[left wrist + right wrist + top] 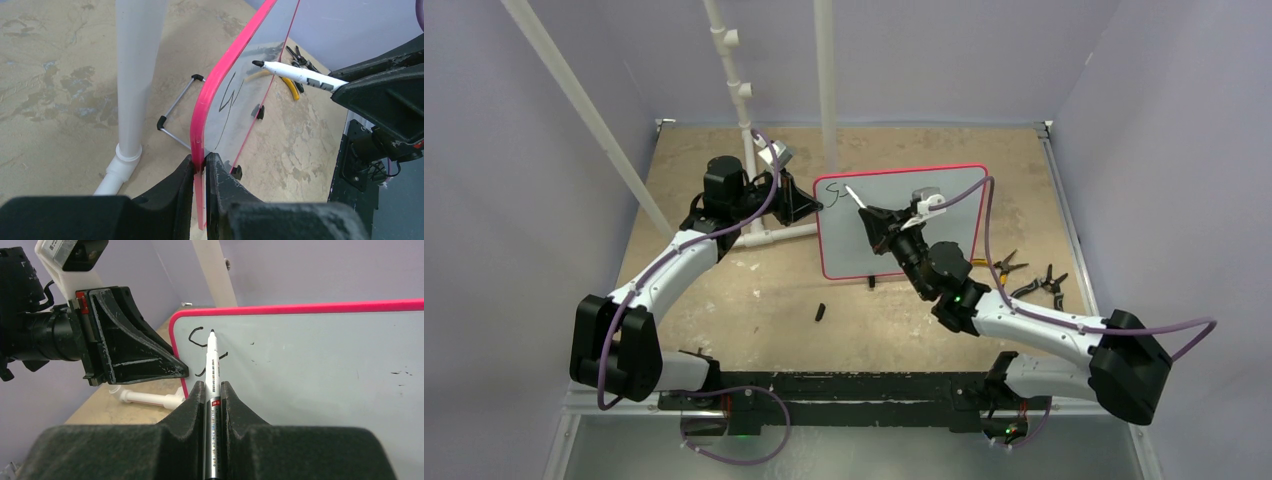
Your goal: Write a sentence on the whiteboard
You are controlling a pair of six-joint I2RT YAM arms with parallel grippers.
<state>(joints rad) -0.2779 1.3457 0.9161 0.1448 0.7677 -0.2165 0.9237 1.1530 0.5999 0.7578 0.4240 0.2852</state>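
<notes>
The top and left wrist views show a black piece (820, 312) near the whiteboard (844, 240).

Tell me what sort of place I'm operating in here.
Probably a robot test cell, not a classroom: plain lavender walls box in a worn tan table, white pipes stand at the back, and pliers lie loose beside the whiteboard.

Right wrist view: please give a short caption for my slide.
Right tool holds a marker at the whiteboard, sentence barely begun; left tool clamps its edge.
</notes>
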